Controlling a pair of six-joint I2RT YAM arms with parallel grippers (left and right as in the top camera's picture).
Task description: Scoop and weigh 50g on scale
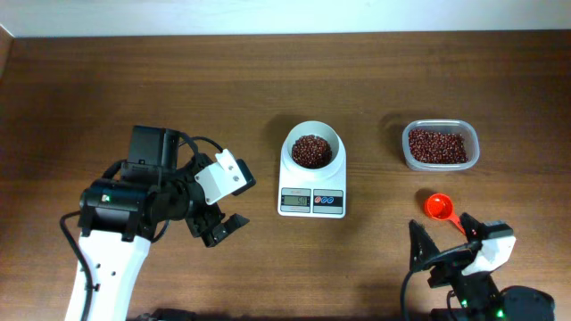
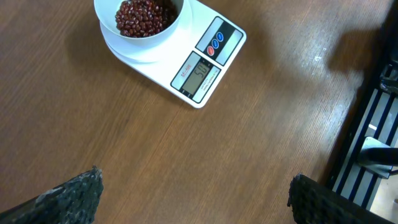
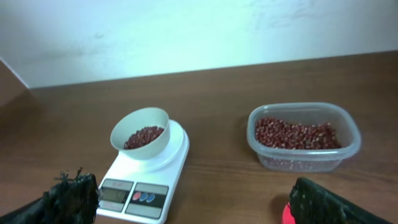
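Note:
The white scale (image 1: 311, 202) stands mid-table, its round bowl (image 1: 290, 143) holding dark reddish-brown beans (image 1: 311, 151). The left wrist view shows the scale (image 2: 214, 40) and its beans (image 2: 140, 15) at the top, with digits on the display. My left gripper (image 1: 219, 227) hovers open to the scale's left over bare wood, as its own camera shows (image 2: 194, 186). My right gripper (image 1: 443, 239) is open near the front right edge, just in front of the orange-red scoop (image 1: 437, 206). The right wrist view looks over the scale (image 3: 177, 155) from between the open fingers (image 3: 189, 193).
A clear plastic tub (image 1: 406, 147) of more beans (image 1: 437, 145) sits to the right of the scale; the right wrist view shows the tub (image 3: 305, 163) at right. The scoop (image 3: 286, 216) lies flat on the wood beside my right finger (image 3: 323, 202).

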